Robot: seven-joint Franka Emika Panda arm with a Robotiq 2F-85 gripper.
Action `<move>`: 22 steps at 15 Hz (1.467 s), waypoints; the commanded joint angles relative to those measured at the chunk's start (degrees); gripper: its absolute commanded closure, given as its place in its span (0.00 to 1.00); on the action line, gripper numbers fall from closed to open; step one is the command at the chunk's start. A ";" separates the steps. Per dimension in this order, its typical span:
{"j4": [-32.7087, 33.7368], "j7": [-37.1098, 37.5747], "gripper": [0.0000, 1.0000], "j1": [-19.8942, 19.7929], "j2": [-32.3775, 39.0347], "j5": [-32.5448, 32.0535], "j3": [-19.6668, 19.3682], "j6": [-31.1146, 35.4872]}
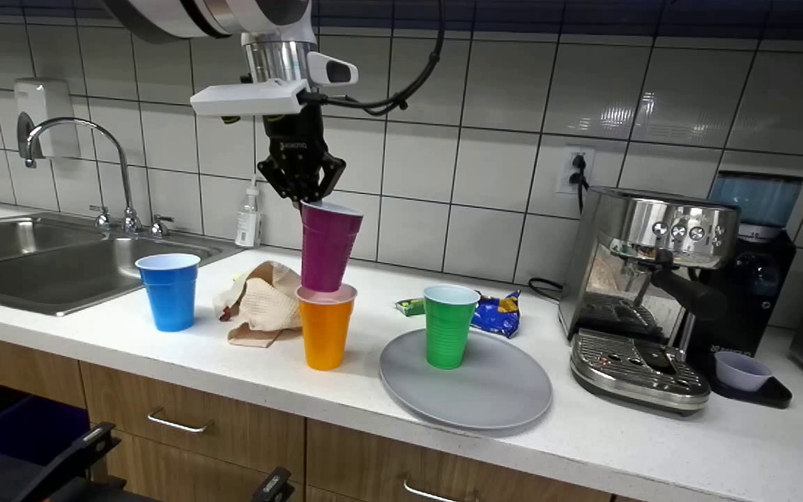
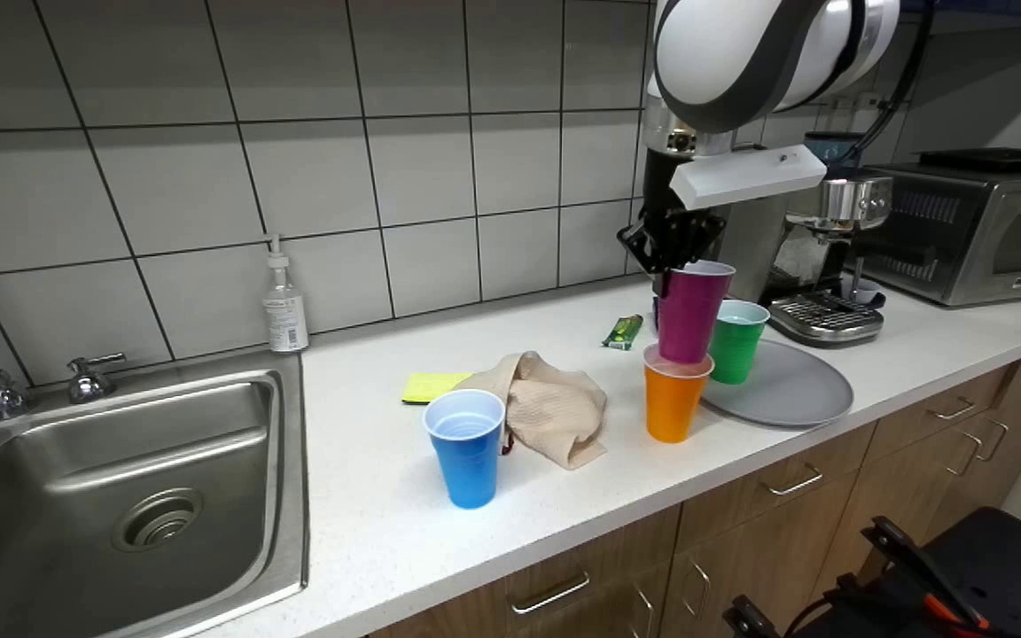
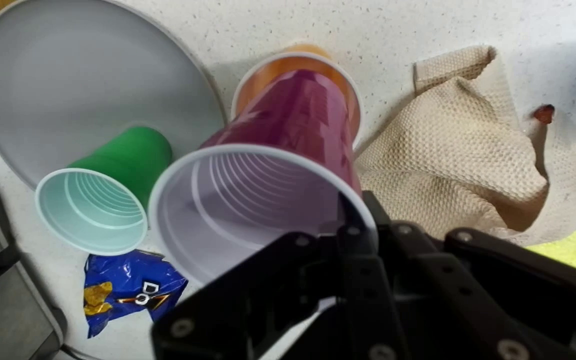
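Note:
A purple cup [image 1: 330,247] with a pale inside hangs slightly tilted from my gripper [image 3: 362,207]. The gripper is shut on its wall near the rim, one finger [image 3: 348,212] inside the cup and the other outside. Directly below stands an upright orange cup [image 1: 327,338]. The purple cup's base is at the orange cup's mouth in both exterior views; how far it dips inside I cannot tell. A green cup [image 1: 447,331] stands on a round grey plate [image 1: 499,401] beside them. Away towards the sink is a blue cup [image 2: 466,456], upright.
A crumpled beige cloth [image 2: 559,412] lies between the blue and orange cups, with a yellow piece [image 2: 431,387] behind it. A blue snack bag [image 3: 135,292] and green wrapper [image 2: 623,331] lie behind the plate. Sink [image 2: 289,461], soap bottle [image 2: 284,310] and espresso machine [image 1: 642,307] flank the counter.

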 commanded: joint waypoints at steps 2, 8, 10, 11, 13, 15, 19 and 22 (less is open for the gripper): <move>0.44 2.78 0.99 -1.97 0.81 -3.07 1.77 -0.69; 1.33 3.79 0.99 -1.71 3.32 -4.06 1.74 -0.51; 1.78 3.87 0.99 -1.54 4.36 -4.02 1.77 -0.39; 2.05 3.90 0.99 -1.48 4.91 -4.02 1.77 -0.35; 2.67 3.97 0.99 -1.35 5.99 -4.02 1.76 -0.28; 3.36 4.15 0.99 -1.26 7.16 -4.11 1.62 -0.11; 5.29 4.60 0.99 -0.91 10.10 -4.08 1.27 0.29; 6.56 5.91 0.99 -0.62 12.07 -5.96 1.12 1.28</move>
